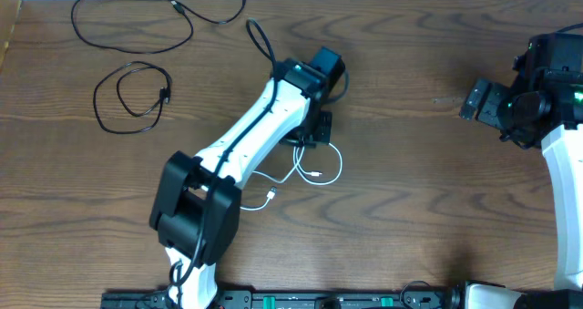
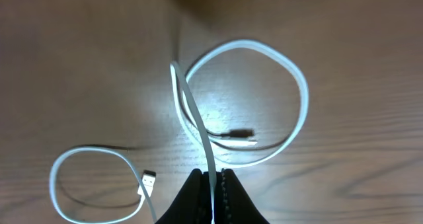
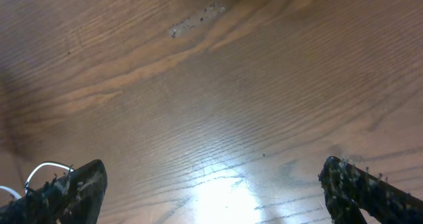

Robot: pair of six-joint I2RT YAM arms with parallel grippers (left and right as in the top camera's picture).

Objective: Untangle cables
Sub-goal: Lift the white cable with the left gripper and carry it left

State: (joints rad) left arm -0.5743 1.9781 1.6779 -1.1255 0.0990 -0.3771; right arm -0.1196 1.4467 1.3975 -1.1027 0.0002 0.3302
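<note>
Left hand on white cable; black cables lie apart.

Left hand (image 2: 212, 182), nearly closed, pinches the white cable (image 2: 306, 98), which loops over the tabletop (image 1: 437, 209) at centre, both plugs lying free. Right hand (image 3: 211, 181) spread wide, empty, far right. Long black cable (image 1: 182, 11) and short black coil (image 1: 165, 95) lie upper left, separate from each other.

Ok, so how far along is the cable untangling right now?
Mostly done, it seems. The longer black cable and shorter black cable lie apart from each other at the overhead view's top left, well clear of the white cable. In hand: the left gripper pinches the white cable, which loops over itself. Left: probably moving it aside. The right gripper sits open, aside.
</note>
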